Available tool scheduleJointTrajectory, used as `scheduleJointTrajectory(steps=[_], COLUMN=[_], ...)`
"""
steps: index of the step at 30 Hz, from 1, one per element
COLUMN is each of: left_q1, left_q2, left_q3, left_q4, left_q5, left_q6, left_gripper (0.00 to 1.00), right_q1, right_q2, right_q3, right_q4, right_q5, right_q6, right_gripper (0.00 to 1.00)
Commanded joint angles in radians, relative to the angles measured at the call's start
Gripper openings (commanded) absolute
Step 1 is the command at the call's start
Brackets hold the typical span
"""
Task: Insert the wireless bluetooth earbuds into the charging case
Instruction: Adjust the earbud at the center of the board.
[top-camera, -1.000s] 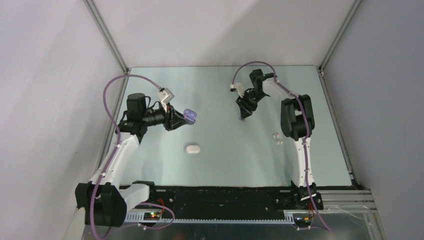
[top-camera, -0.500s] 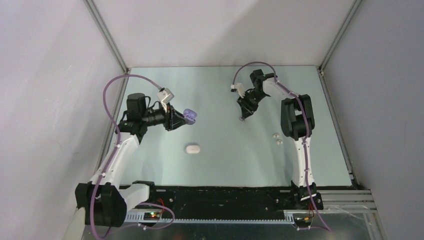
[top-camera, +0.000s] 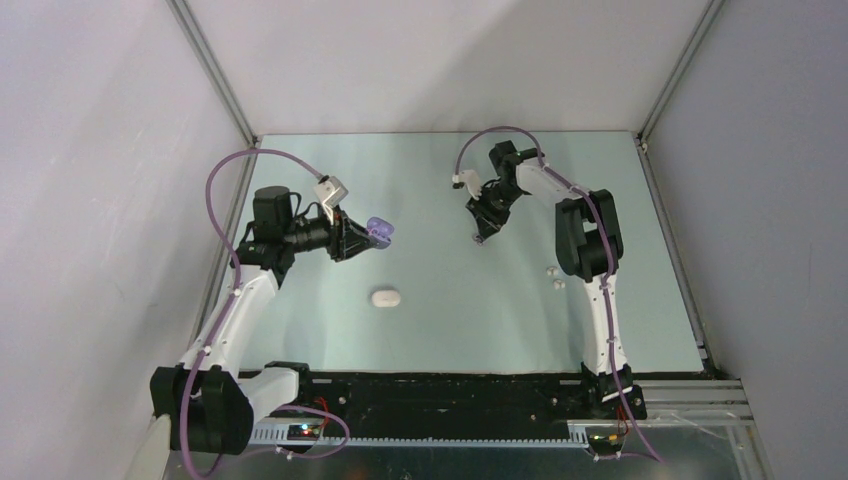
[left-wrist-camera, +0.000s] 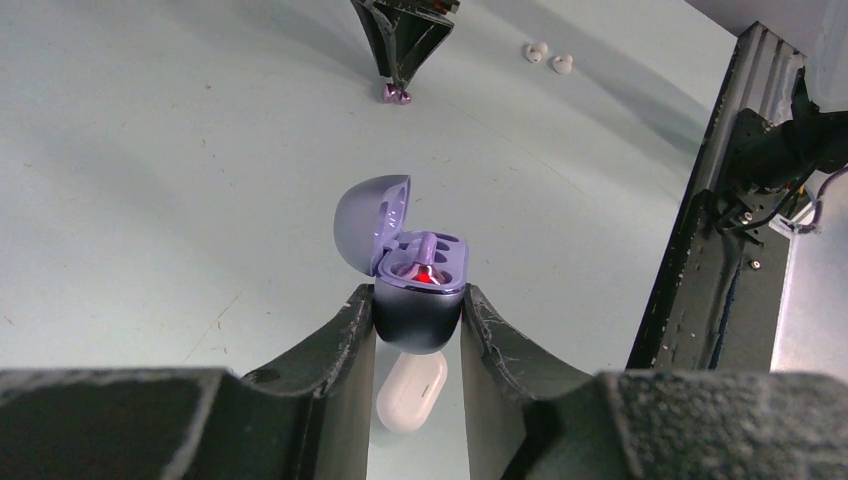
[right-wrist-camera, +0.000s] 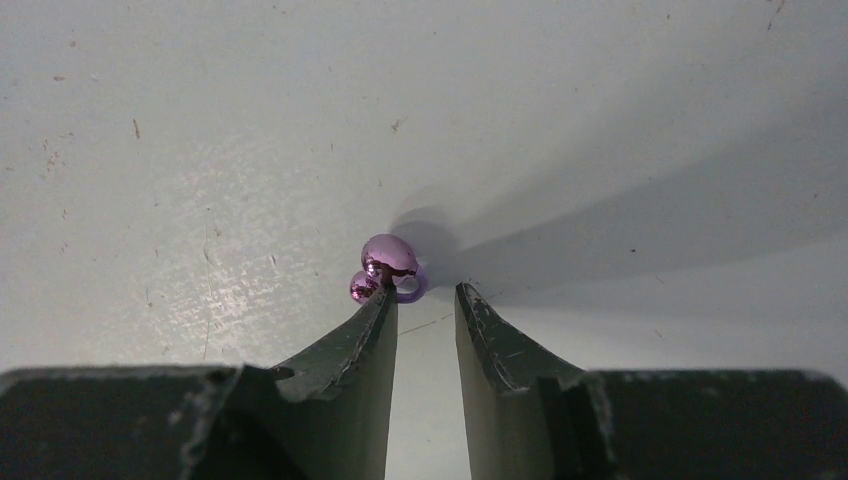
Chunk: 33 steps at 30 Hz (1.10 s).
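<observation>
My left gripper (left-wrist-camera: 417, 296) pinched the open purple case (left-wrist-camera: 415, 318); well right of it, my right gripper (right-wrist-camera: 425, 293), slightly spread, touched a purple earbud (right-wrist-camera: 388, 256).

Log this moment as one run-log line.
left gripper: shut on open purple case | right gripper: open, at purple earbud on table | white earbuds, white case: on table

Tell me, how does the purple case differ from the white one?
The purple case is violet over dark blue; the white case is plain white. The purple case has its lid flipped open; the white case looks shut. The purple case is clamped in the left gripper above the table; the white case lies free on it. Both are small rounded pebble shapes.
</observation>
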Motion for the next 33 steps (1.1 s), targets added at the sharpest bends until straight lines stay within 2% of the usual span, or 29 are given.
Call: scheduleJointTrajectory(steps=[1,14,22,33], left_q1=[0.007,0.008,0.008,0.007], left_q2=[-0.026,-0.036,-0.034,-0.034], left_q3=[0.001,-0.014,-0.013,-0.012], left_q4=[0.058,0.068,0.071,0.071], left_q5=[-0.003,-0.003,-0.002,-0.002], left_q6=[0.002,-0.004,-0.003,-0.003], left_gripper=[0.00,0.00,0.00,0.00], right_q1=[0.017,0.029,0.020,0.051], right_q2=[0.004,-0.003,0.018,0.069], right_q3=[0.021,0.063,0.115,0.147], right_q4=[0.012,-0.001,-0.069,-0.081], right_q5=[0.011,-0.034,-0.112,0.001], right_q6=[0.018,0.118,0.150,0.198], right_gripper=[0.33,0.31,0.40,0.41])
